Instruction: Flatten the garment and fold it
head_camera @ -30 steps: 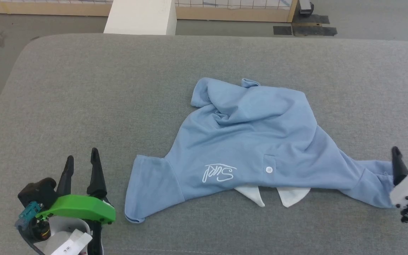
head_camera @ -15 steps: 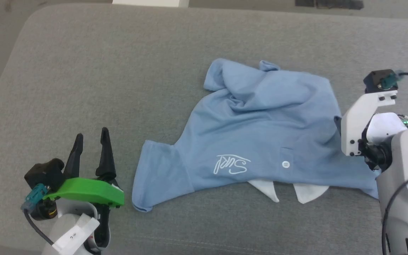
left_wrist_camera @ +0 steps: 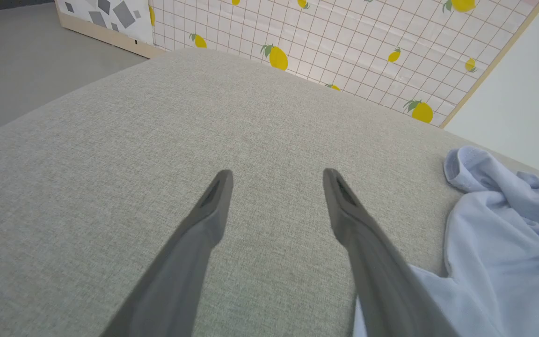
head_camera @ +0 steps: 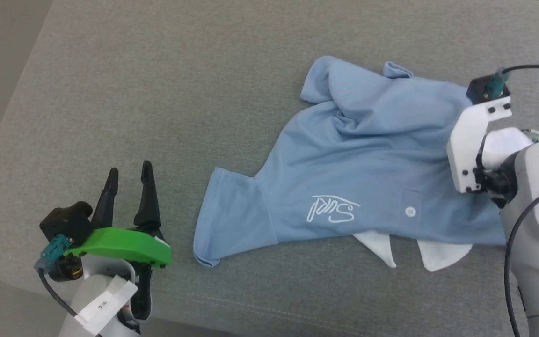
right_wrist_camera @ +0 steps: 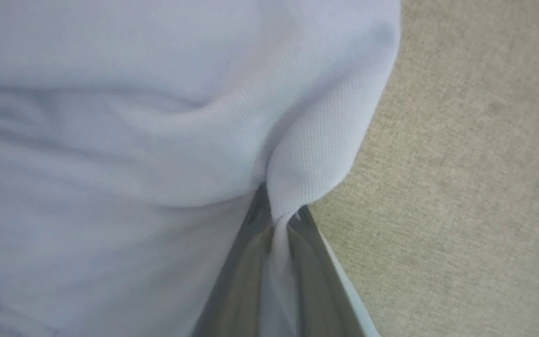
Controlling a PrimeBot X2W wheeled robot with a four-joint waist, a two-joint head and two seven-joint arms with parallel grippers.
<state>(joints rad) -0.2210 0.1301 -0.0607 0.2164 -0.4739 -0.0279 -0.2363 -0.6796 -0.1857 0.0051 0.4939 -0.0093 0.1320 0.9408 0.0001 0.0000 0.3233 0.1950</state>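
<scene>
At the near left corner of the grey cloth-covered tabletop (head_camera: 157, 93), the left gripper (head_camera: 130, 167) is held with its fingers spread wide and empty, near one sleeve (head_camera: 232, 220). The light blue short-sleeved knit polo shirt (head_camera: 358, 154) lies right of centre, with its white collar (head_camera: 377, 243) toward the near edge and its hem bunched toward the far edge. At its right side, a fold is pinched between the right gripper (right_wrist_camera: 280, 210) fingers. Flattening is judged barely begun; folding is not yet started.
</scene>
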